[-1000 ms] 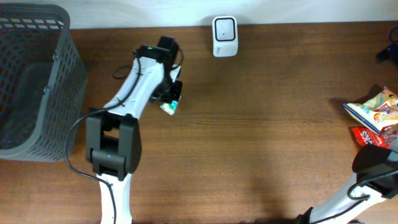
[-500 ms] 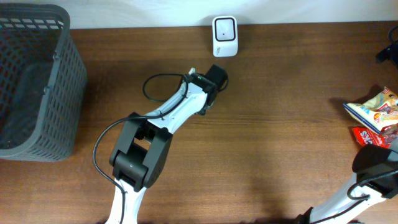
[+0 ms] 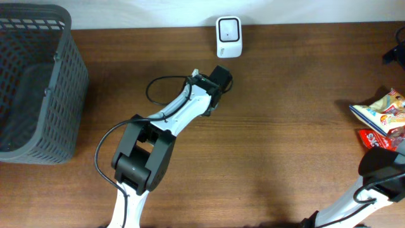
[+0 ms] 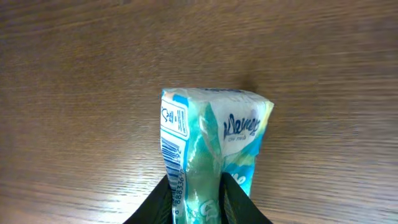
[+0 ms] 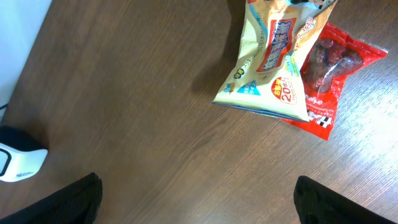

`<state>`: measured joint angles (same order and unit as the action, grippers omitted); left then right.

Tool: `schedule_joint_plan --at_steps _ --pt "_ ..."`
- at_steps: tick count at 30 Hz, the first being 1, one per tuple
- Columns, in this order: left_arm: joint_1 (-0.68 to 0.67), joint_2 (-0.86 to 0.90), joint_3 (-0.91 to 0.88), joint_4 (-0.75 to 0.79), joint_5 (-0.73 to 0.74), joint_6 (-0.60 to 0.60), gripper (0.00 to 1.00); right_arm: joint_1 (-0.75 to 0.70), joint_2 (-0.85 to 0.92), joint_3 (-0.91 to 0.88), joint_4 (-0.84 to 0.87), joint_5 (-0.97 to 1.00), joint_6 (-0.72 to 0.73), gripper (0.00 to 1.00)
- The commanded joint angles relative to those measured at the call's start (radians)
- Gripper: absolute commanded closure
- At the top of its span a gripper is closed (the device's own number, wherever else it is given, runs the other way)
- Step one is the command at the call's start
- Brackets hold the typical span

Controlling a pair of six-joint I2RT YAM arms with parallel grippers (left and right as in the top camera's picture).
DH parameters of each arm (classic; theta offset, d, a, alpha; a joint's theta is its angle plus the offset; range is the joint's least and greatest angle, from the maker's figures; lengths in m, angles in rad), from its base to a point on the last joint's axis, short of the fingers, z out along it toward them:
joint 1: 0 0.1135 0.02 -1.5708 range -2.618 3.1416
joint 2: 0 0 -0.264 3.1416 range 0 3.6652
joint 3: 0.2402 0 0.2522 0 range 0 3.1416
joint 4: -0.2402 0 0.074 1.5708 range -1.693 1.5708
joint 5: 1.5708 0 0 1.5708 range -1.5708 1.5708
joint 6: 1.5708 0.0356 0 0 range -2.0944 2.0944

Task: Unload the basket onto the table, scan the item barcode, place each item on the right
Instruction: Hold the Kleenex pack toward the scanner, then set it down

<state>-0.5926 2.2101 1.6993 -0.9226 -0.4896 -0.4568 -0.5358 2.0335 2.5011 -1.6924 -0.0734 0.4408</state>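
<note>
The item is a teal and white tissue pack (image 4: 211, 140), with a barcode (image 4: 171, 163) printed down its left edge. My left gripper (image 4: 198, 208) is opening around its lower end, a black finger (image 4: 155, 208) at each side, just over the wood. From overhead the left wrist (image 3: 217, 80) covers the pack and sits a little below the white scanner (image 3: 228, 28) at the table's back edge. My right gripper (image 5: 199, 199) is open and empty over bare wood at the right. Its wrist view also catches the scanner (image 5: 18, 163) at far left.
A dark mesh basket (image 3: 74, 76) stands at the far left. A yellow snack bag (image 3: 380, 113) and a red one (image 3: 372, 138) lie at the right edge, and both the yellow bag (image 5: 280, 62) and the red bag (image 5: 333, 68) show ahead of the right gripper.
The left arm swung right from the table's left-centre to just below the scanner, carrying the tissue pack. It is still moving. The right arm has not moved.
</note>
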Motion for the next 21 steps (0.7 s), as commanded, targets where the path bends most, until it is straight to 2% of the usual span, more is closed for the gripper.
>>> schedule_joint_plan --at_steps 1,9,21 --pt "-0.003 -0.017 0.063 -0.011 0.053 0.005 0.77 0.005 0.004 0.003 -0.006 -0.005 -0.007 0.02" --pt "-0.003 -0.017 0.123 -0.037 0.18 0.036 0.76 0.005 0.004 0.003 -0.006 -0.005 -0.007 0.02" --pt "-0.002 -0.018 0.156 -0.061 0.199 0.036 0.77 0.005 0.004 0.003 -0.006 -0.005 -0.007 0.02"
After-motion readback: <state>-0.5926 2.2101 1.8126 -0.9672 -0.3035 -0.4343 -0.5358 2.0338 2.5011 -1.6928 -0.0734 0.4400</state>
